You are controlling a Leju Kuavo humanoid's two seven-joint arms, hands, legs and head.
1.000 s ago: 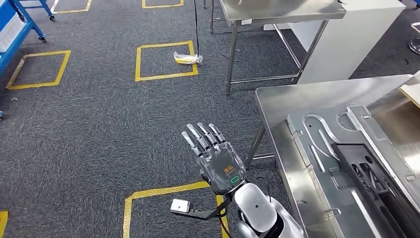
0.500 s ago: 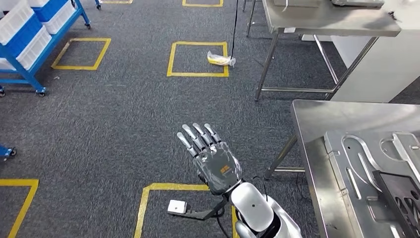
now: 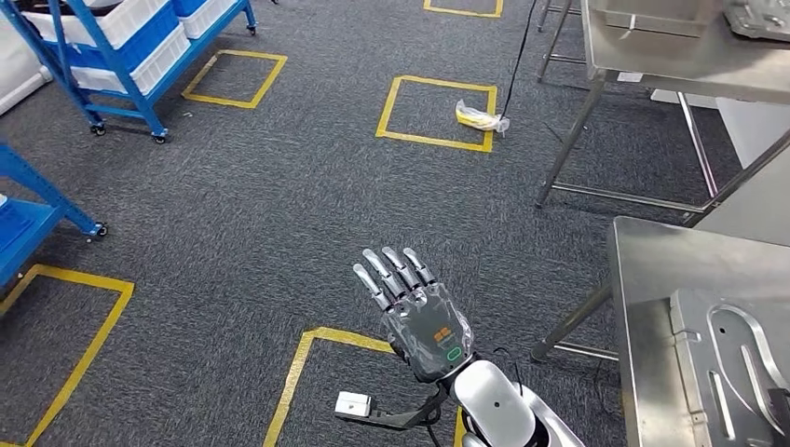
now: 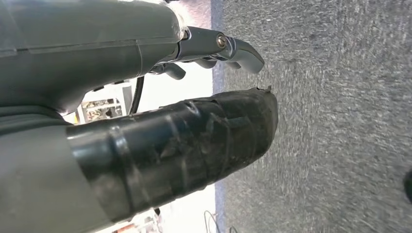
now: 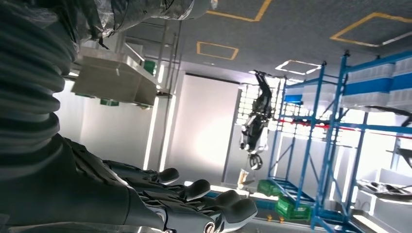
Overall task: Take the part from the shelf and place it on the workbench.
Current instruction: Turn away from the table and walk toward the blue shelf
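A blue shelf (image 3: 121,56) with white bins stands on wheels at the upper left in the head view. The steel workbench (image 3: 652,279) with flat metal parts on it lies at the right edge. My right hand (image 3: 415,312) is raised over the carpet between them, fingers straight and spread, holding nothing. In the right wrist view its dark fingers (image 5: 204,208) point toward tall blue shelves (image 5: 340,136) carrying bins. My left hand (image 4: 194,97) hangs over the grey carpet, thumb and fingers apart, with nothing between them.
A second steel table (image 3: 689,65) stands at the upper right, with a yellow-and-white bag (image 3: 482,118) on the floor beside it. Yellow squares are taped on the carpet. Another blue frame (image 3: 28,200) juts in at the left edge.
The camera has turned left: the workbench has slid toward the right edge and the blue shelf has come into view at the upper left. My right hand keeps its raised pose.
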